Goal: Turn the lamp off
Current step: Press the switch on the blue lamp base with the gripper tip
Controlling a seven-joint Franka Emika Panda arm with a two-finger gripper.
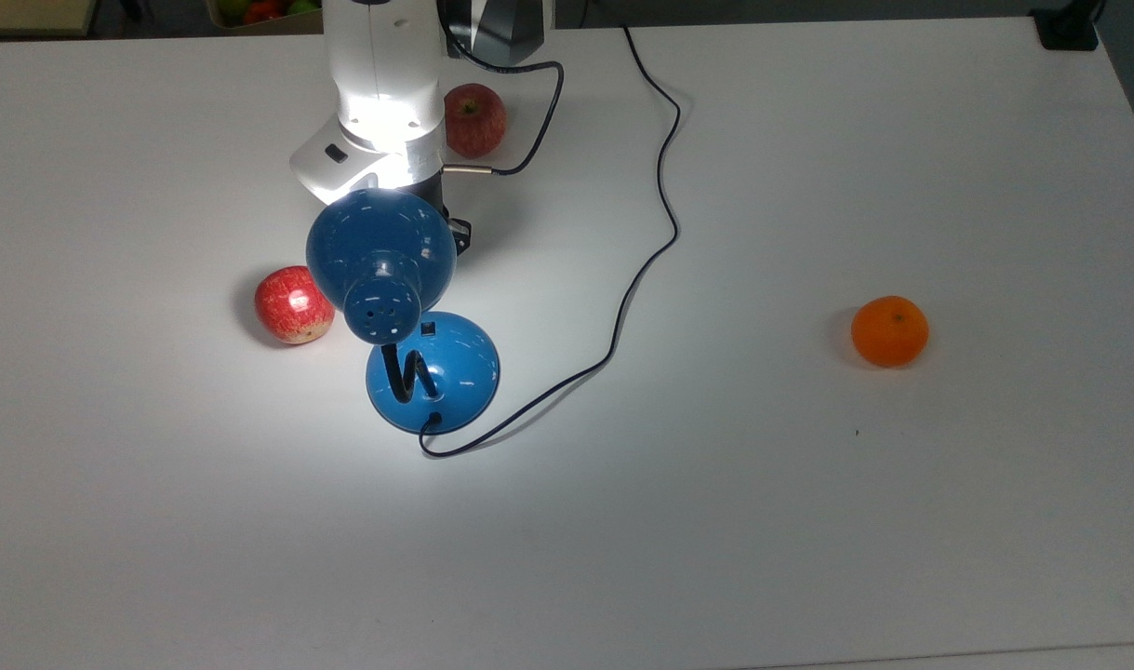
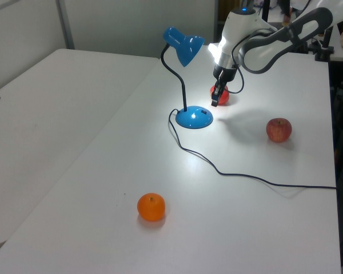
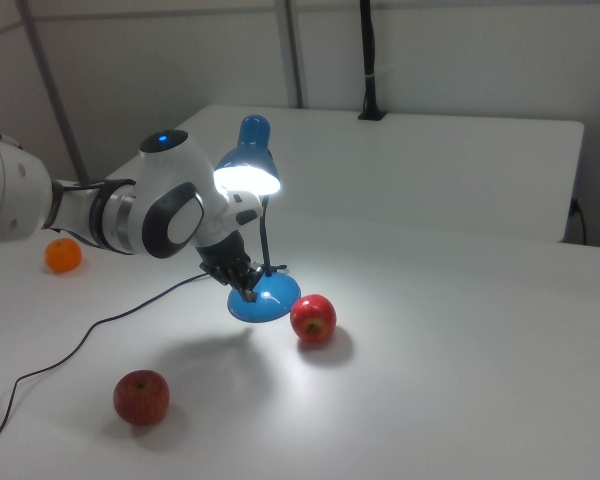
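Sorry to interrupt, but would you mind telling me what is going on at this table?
A robot arm is reaching in toward a blue desk lamp that is lit, its glow falling on the white table. The gripper hangs close above the lamp's round base, where the small black switch sits; nothing is held. Two red apples and an orange lie around untouched, and the lamp's cord trails across the table.

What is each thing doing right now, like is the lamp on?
Lamp: on, upright, lighting the table.
Cord: slack, snaking across the table.
Gripper: shut, holding nothing, above the table by the lamp's base.
Two apples: whole, resting on the table.
Orange: whole, resting alone.
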